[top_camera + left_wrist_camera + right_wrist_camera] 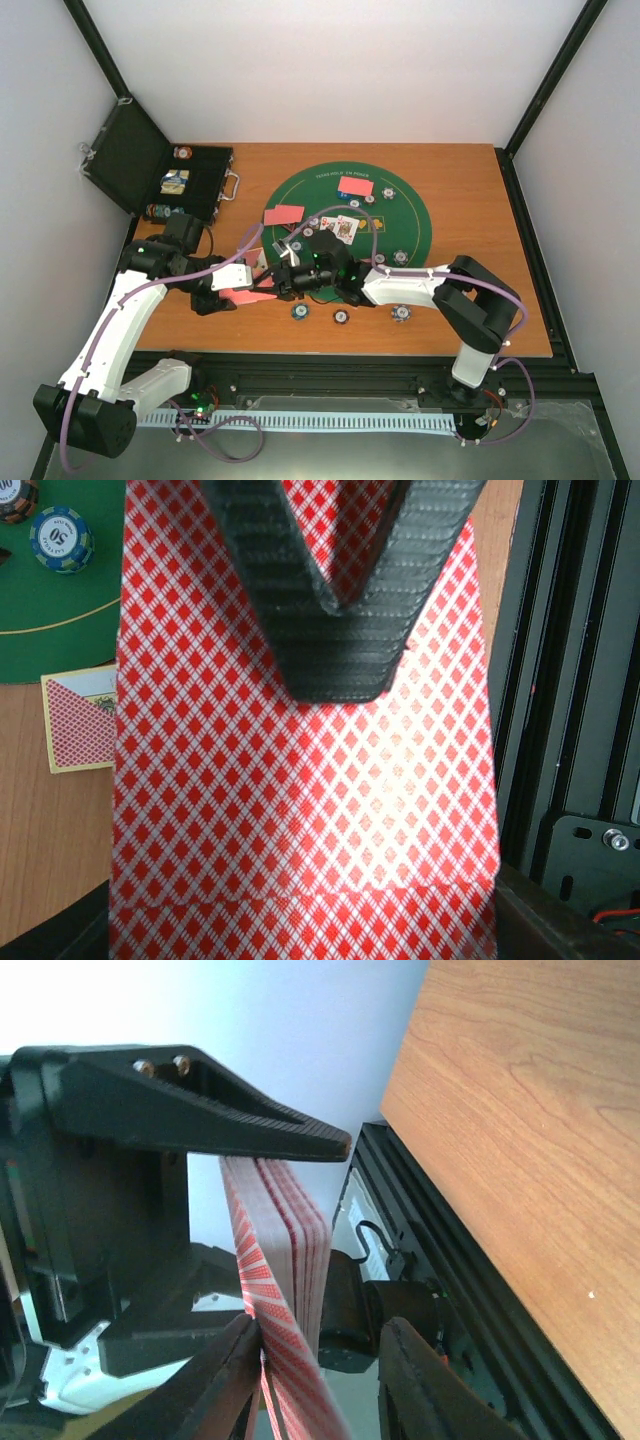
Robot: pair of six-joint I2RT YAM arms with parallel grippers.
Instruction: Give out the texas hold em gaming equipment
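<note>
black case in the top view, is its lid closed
No, the black case stands wide open, its lid tilted back to the left and chips showing inside.

The deck of red-backed cards [245, 297], diamond-patterned, is held roughly flat above the table just outside the near-left rim of the green felt mat [310, 190] (its front card [283, 1355] splays slightly from the rest). One face-down card [283, 214] overlaps the mat's left rim and a second face-down card [355, 186] lies on its far part. Two face-up cards [340, 228] sit side by side near its middle. Three white-edged poker chips [341, 317] lie in a row just beyond its near rim, others scattered on it
</note>
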